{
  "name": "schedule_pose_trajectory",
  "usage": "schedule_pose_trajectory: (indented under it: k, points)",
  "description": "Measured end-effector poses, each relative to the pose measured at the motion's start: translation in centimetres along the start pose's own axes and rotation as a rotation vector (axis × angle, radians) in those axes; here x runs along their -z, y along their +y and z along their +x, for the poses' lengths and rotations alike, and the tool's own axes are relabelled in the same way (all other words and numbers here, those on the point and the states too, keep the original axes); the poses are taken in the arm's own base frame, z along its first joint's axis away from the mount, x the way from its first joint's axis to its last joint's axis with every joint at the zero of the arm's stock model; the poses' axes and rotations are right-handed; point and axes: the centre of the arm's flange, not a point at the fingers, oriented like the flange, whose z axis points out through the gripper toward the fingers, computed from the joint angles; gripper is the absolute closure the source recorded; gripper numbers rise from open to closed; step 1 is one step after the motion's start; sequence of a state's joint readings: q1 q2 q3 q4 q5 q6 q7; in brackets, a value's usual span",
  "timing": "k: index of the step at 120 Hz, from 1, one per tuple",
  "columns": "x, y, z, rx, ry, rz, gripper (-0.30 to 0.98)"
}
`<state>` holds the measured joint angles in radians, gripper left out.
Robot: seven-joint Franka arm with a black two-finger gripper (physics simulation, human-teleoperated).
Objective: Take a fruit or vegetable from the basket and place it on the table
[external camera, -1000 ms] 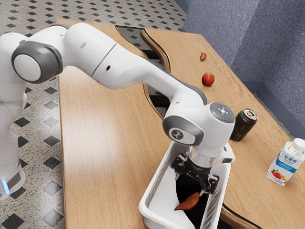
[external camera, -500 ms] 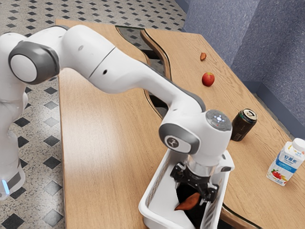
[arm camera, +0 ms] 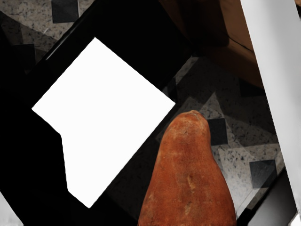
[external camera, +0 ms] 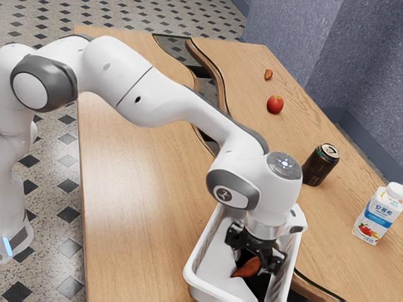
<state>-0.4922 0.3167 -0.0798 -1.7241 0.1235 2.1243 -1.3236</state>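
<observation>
Surface (external camera: 138, 189): was pale wood
Floor (external camera: 53, 170): showed dark diamonds
Walls (external camera: 362, 69): stood speckled blue
Claw (external camera: 254, 253): hung spread, sweet potato (external camera: 245, 268) beneath

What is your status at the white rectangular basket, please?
Black mechanical hand over basket; reddish-orange, tapered sweet potato inside, close beneath; basket walls may crowd the lift.

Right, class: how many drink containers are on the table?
2: a dark can and, farther to the exterior view's right, a white carton. The arm could hide more.
</observation>
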Motion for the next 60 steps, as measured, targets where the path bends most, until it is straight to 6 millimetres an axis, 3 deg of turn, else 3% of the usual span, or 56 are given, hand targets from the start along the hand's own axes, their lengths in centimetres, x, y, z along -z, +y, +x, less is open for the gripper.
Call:
schedule_pose_trajectory:
  k: [12,24,44,52,60]
  points:
    - [0.1,0.1,0.0,0.006,0.002,-0.007,0.48]
    - [0.3,0.1,0.0,0.011,0.005,-0.014,0.52]
    - [3.3,0.4,0.9,0.01,0.045,-0.058,0.55]
    - [7.2,0.9,2.1,0.011,0.086,-0.104,0.54]
    - [12.8,1.2,3.5,0.006,0.146,-0.15,0.54]
